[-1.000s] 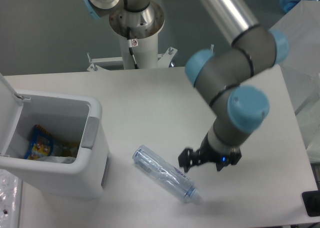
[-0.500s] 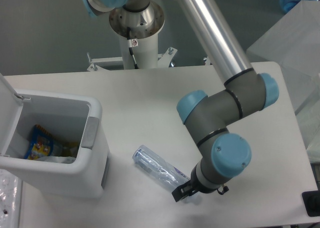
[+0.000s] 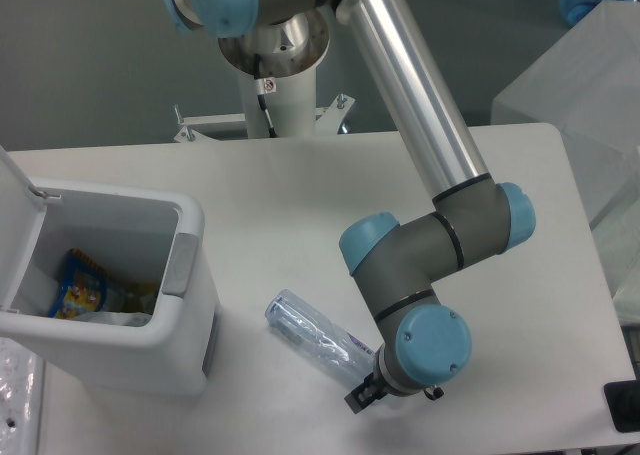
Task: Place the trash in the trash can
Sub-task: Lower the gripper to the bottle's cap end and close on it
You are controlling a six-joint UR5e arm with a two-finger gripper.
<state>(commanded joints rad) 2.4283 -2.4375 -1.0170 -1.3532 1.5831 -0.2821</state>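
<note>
Gripper (image 3: pixel 362 395) lowered onto the bottle (image 3: pixel 312 336) cap end

It is open; we cannot tell its hold yet — trash can (image 3: pixel 190 305) awaits

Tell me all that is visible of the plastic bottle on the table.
The plastic bottle is clear with a blue tint and looks crumpled. It lies on its side on the white table, slanting from upper left to lower right, apart from the trash can on its left. Its lower-right end is hidden under the gripper; that is open, but whether it grips the bottle cannot be told.
</note>
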